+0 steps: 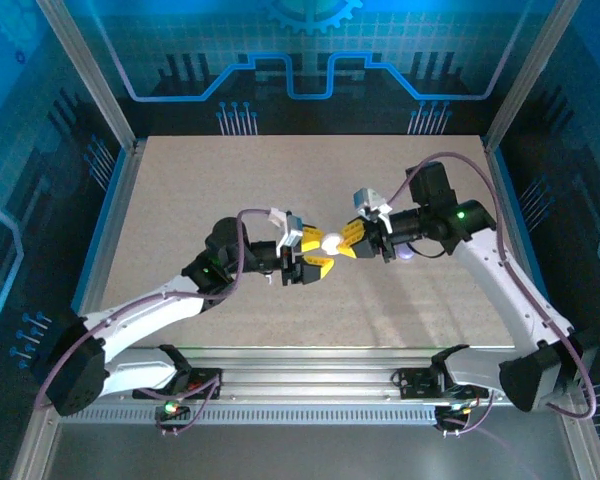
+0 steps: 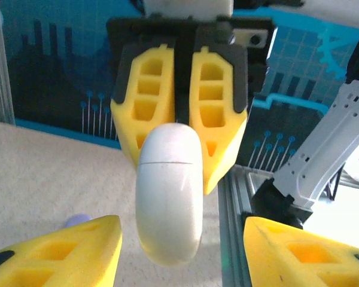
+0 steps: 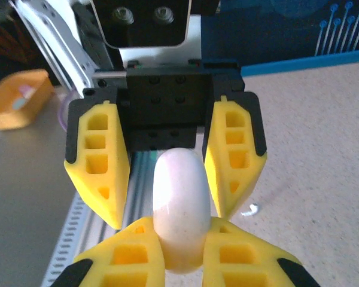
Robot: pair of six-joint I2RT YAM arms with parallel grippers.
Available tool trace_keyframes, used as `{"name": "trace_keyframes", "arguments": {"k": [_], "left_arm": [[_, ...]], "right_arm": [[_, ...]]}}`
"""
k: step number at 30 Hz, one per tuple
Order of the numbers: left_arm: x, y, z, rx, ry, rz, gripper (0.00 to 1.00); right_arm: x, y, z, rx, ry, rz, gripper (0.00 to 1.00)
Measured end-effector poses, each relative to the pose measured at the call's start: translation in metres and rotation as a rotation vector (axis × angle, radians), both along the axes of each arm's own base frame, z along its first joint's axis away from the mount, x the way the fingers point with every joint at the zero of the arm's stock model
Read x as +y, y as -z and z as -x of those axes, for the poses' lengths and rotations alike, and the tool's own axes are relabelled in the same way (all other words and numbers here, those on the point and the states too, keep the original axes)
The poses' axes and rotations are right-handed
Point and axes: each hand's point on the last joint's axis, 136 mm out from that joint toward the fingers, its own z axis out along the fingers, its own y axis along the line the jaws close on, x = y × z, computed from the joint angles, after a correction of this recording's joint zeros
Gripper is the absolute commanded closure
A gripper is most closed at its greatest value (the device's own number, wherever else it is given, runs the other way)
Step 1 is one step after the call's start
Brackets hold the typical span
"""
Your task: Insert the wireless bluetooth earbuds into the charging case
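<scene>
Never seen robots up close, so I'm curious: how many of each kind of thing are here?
Grippers: 2 (left gripper, right gripper)
Charging case: 1
Earbuds: 1 (white earbud)
Total: 4

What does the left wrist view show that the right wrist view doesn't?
Left wrist alone: the seam on the case and a lavender speck on the table. Right wrist alone: a small white piece on the table and an orange tub off to the side. Both: the case, right pincer shut on it, left pincer open around it.
</scene>
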Motion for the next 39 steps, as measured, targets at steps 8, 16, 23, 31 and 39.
{"name": "trace_keyframes", "arguments": {"k": [8, 16, 23, 31, 39], "left_arm": [[0.01, 0.006, 0.009, -0.075, -0.002, -0.138, 0.4], [0.011, 0.029, 0.01, -0.046, 0.013, -0.214, 0.42], [0.011, 0.033, 0.011, -0.039, 0.016, -0.226, 0.44], [0.008, 0.032, 0.016, -0.053, 0.036, -0.234, 0.54], [0.005, 0.025, 0.02, -0.079, 0.051, -0.233, 0.67]], "right_arm": [[-0.002, 0.021, 0.011, -0.131, 0.024, 0.216, 0.94], [0.003, 0.031, 0.02, -0.186, -0.016, 0.287, 0.94], [0.007, 0.027, 0.024, -0.208, -0.04, 0.279, 0.94], [0.013, 0.032, 0.023, -0.187, -0.061, 0.284, 0.94], [0.016, 0.033, 0.024, -0.175, -0.075, 0.279, 0.93]]}}
